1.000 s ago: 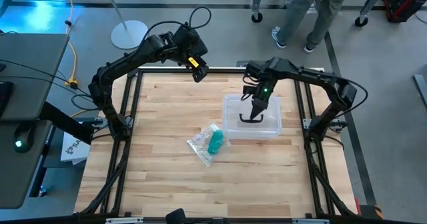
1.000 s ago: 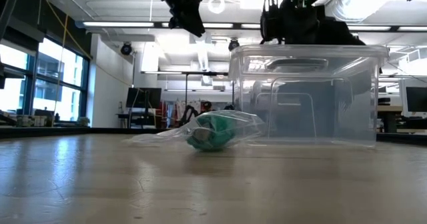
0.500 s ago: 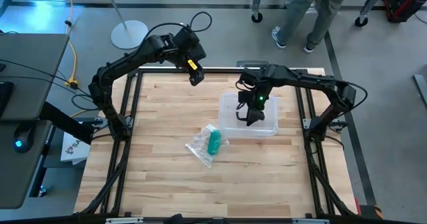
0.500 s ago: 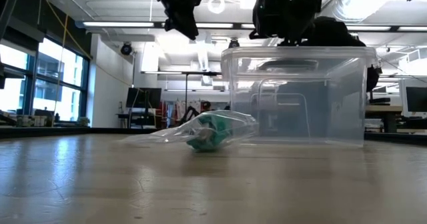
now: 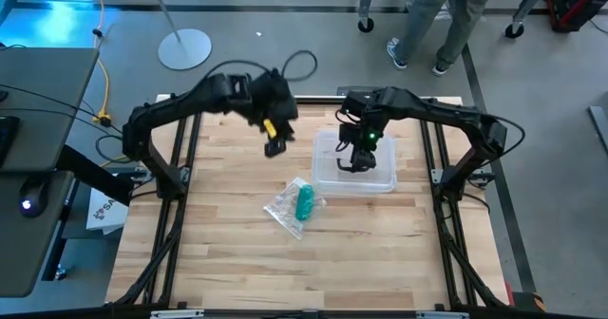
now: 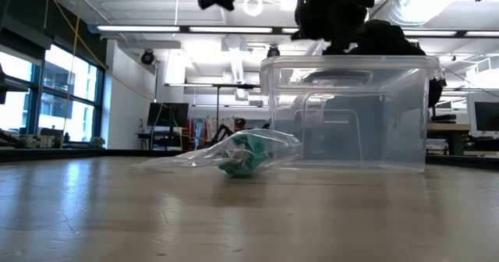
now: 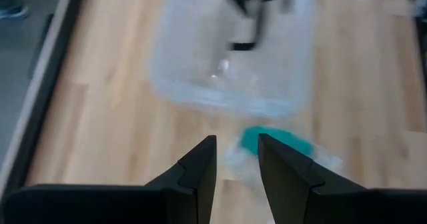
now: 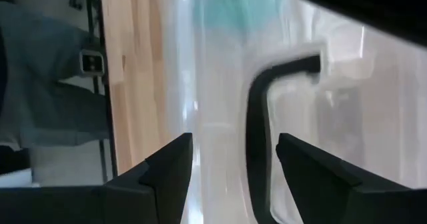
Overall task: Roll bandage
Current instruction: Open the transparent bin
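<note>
The small green roll of bandage (image 5: 306, 202) lies inside a crinkly clear plastic bag (image 5: 290, 207) on the light wooden slatted bench (image 5: 228, 253), near the middle and just beside the front left corner of a clear plastic box with a black handle (image 5: 385, 179). In the low view the bag (image 6: 226, 154) rests flat on the bench with the green roll (image 6: 245, 154) at its fat end, touching or almost touching the box wall (image 6: 343, 110).

The right claw (image 5: 356, 159) hangs over the box lid, directly above the black handle (image 8: 267, 124). Its two dark fingers (image 8: 167, 167) stand well apart, straddling the handle's line without clamping it; nothing is held.

The left claw (image 5: 274, 143) hovers in the air above the bench, off the box's rear left corner and apart from the bag. Its fingers (image 7: 200, 164) are parted by a narrow gap with nothing between them; beyond them the green roll (image 7: 267, 141) and the box show below.

A person's legs (image 5: 446, 15) stand on the floor beyond the bench.
</note>
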Tool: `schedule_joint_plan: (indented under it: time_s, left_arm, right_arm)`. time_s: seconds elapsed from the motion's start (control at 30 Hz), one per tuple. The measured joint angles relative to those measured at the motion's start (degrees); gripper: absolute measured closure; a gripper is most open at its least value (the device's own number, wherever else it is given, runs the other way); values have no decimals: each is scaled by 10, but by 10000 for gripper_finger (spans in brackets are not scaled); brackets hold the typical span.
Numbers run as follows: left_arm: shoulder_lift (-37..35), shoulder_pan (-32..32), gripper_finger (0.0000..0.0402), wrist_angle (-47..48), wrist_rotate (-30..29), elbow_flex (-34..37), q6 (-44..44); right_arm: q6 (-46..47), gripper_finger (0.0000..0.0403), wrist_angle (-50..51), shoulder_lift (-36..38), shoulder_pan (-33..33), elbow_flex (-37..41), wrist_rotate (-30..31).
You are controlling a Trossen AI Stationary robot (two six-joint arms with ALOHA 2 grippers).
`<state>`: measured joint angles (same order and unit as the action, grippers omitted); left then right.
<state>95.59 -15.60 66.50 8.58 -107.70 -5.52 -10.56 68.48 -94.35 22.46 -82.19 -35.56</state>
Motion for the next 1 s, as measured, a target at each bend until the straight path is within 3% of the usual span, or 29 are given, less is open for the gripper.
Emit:
schedule_joint_plan:
  time_s: [0.13,0.3,0.5,0.6,0.67,0.9,1.0]
  left_arm:
    - [0,69,298,-7,-27,6,67]
    - [1,159,298,-67,-134,74,259]
    - [11,241,298,-317,-194,208,515]
    - [35,270,298,-466,-217,260,552]
    - [62,282,298,-517,-231,274,574]
    - [148,285,298,-540,-249,277,615]
    - [163,282,298,-534,-268,277,626]
  right_arm:
    - [-29,187,5,0,-2,39,-9]
    - [-71,188,2,3,-2,71,-31]
    - [-110,188,-20,3,-3,98,-88]
    - [-109,188,-23,3,-3,99,-114]
    - [-100,188,-28,2,-3,100,-124]
    - [-41,188,-29,1,-3,100,-151]
    - [-10,188,-16,1,1,101,-204]
